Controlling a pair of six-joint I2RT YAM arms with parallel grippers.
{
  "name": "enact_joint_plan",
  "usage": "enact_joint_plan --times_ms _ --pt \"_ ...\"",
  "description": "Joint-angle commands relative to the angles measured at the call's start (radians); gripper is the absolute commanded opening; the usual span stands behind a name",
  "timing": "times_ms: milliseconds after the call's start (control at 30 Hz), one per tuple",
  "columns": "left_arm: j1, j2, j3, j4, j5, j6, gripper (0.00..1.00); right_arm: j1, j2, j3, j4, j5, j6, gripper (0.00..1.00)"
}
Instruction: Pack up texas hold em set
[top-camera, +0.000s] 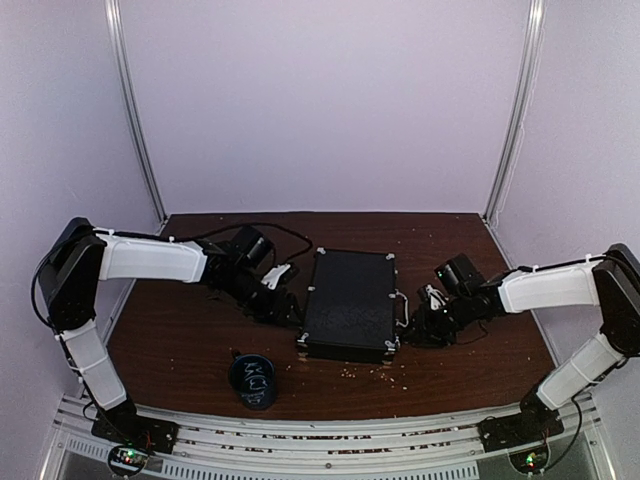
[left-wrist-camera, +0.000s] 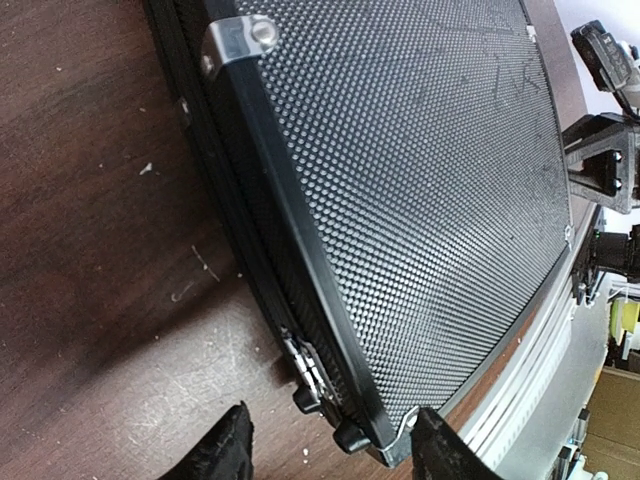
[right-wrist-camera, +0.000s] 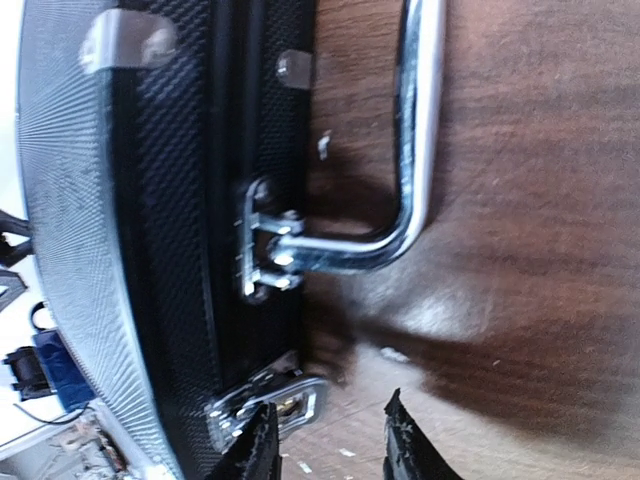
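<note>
The black case (top-camera: 346, 304) lies shut and flat at the table's middle. In the left wrist view its dimpled lid (left-wrist-camera: 420, 190), a silver corner (left-wrist-camera: 238, 42) and a hinge (left-wrist-camera: 305, 360) show. My left gripper (top-camera: 283, 305) is open at the case's left side, and its jaws straddle the near corner (left-wrist-camera: 330, 455). My right gripper (top-camera: 408, 328) is open and empty at the case's right side (right-wrist-camera: 328, 445). One of its fingertips (right-wrist-camera: 255, 450) sits just in front of a metal latch (right-wrist-camera: 275, 400), below the chrome handle (right-wrist-camera: 415, 150). Chips, cards and dealer buttons are out of view.
A dark round cup with white scribbles (top-camera: 253, 380) stands near the front edge, left of the case. Pale crumbs (top-camera: 385, 376) lie scattered in front of the case. Pale walls close in the table's back and sides. A metal rail (top-camera: 320, 440) runs along the near edge.
</note>
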Motion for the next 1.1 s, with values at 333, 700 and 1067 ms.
enact_joint_plan --times_ms 333,700,1067 --pt "-0.006 -0.009 -0.006 0.027 0.048 0.02 0.56 0.015 0.023 -0.062 0.119 -0.044 0.075 0.29" --pt "-0.007 0.005 -0.051 0.041 0.06 0.024 0.51 0.047 0.086 -0.069 0.199 -0.057 0.097 0.23" --pt "-0.025 0.011 -0.067 0.046 0.091 0.048 0.47 0.088 0.135 -0.038 0.236 -0.073 0.115 0.14"
